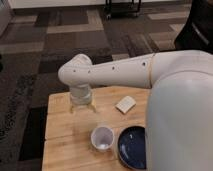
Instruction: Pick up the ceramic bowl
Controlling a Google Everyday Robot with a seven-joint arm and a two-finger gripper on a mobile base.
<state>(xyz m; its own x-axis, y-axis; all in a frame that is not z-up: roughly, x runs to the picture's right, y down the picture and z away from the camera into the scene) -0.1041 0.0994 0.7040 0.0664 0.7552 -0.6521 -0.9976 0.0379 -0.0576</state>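
Note:
The ceramic bowl [134, 148] is a wide, shallow, dark navy-blue dish on the wooden table [65, 146], near the front right; the white arm body hides its right edge. My gripper [82, 106] hangs down from the white arm over the back left part of the table, well to the left of and behind the bowl, not touching it.
A small white cup [102, 137] stands upright just left of the bowl, almost touching it. A small pale rectangular block [125, 104] lies behind the bowl. The large white arm fills the right side. Patterned carpet surrounds the table; dark furniture stands at the far back.

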